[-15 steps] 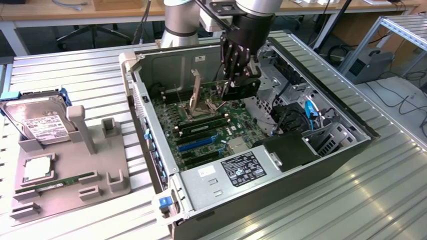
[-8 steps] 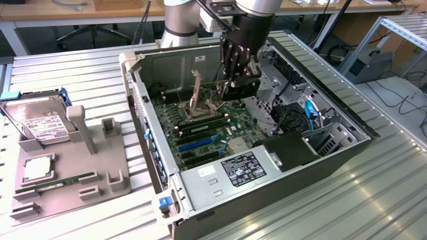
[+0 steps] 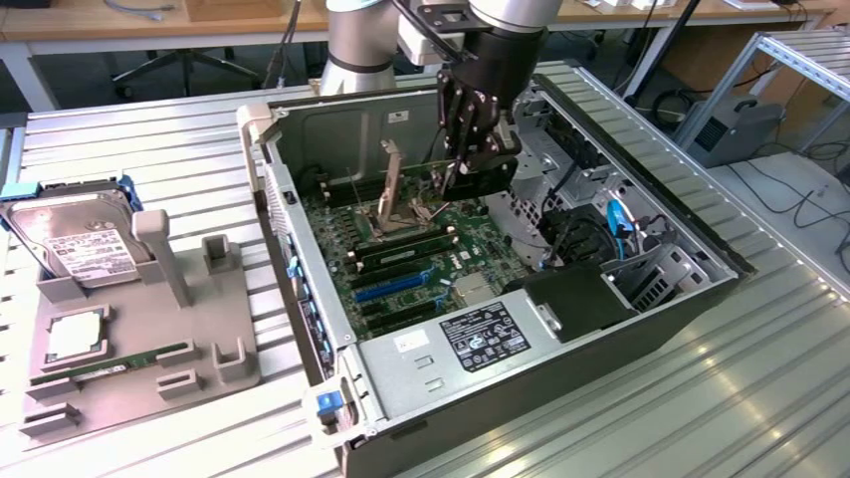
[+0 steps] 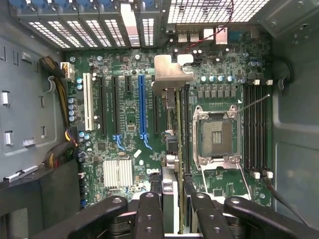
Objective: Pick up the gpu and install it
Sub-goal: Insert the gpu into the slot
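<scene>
Right now your gripper (image 3: 468, 159) has its fingers pinching the gpu (image 4: 172, 144) edge-on, holding it upright above the motherboard (image 4: 124, 149). You have it inside the open computer case (image 3: 664, 214), hanging just beside the empty CPU socket (image 4: 215, 137).

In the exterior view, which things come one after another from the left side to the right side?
Hard drive → grey holder → open computer case → gpu held in the gripper → blue cable.
</scene>
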{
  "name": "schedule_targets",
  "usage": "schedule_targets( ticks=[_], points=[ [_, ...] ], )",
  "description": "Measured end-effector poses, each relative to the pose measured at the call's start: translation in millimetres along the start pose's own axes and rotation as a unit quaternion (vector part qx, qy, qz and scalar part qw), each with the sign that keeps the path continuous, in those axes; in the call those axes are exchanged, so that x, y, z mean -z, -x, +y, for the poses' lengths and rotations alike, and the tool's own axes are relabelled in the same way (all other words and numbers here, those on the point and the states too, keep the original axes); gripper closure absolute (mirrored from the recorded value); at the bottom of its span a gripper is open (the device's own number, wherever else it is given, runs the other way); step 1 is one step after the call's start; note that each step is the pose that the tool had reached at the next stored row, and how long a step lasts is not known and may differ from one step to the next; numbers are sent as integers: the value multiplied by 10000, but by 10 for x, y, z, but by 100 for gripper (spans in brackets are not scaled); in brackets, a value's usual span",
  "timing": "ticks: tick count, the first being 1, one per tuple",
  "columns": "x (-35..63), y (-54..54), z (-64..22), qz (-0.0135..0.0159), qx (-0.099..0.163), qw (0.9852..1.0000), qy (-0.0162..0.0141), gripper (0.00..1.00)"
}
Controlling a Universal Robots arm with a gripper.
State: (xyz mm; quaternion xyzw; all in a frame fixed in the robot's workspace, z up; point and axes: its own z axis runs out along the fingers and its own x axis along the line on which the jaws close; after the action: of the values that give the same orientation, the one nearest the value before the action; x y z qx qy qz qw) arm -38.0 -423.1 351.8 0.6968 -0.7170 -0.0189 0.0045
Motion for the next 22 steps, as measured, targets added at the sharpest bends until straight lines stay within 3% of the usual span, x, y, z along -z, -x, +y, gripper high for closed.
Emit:
schedule_targets(
  ticks=[22],
  points=[
    [-1,0,0,14,273,9996,5,73]
  ],
)
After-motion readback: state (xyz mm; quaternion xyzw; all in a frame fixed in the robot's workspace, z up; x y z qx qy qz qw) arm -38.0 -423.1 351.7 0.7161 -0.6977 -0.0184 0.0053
